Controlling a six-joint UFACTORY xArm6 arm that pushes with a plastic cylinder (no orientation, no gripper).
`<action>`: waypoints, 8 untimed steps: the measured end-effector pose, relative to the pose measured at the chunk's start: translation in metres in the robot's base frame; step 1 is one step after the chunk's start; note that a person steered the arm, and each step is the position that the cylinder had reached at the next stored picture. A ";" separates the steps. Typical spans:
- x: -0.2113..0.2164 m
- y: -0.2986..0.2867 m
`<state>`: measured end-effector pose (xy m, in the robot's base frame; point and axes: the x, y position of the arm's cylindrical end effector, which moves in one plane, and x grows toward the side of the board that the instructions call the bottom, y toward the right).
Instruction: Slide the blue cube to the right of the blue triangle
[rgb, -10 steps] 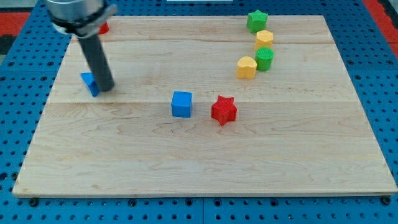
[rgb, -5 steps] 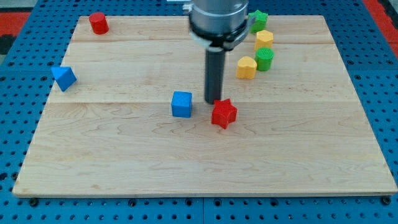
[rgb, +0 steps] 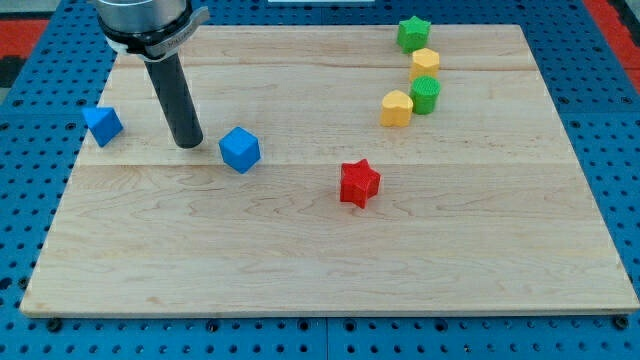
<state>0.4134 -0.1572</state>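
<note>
The blue cube lies left of the board's middle, turned at an angle. The blue triangle sits at the board's left edge. My tip rests on the board between them, just left of the cube with a small gap, and well to the right of the triangle. The dark rod rises from the tip toward the view's top left.
A red star lies near the middle. At the top right stand a green star, a yellow block, a green block and a yellow block. The wooden board lies on a blue pegboard.
The blue cube has moved left and rotated. My tip swung from beside the red star to the cube's left side. The red block at the top left is now hidden behind the arm.
</note>
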 end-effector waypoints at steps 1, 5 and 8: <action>0.030 0.015; 0.014 0.061; -0.036 0.040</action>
<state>0.3771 -0.1171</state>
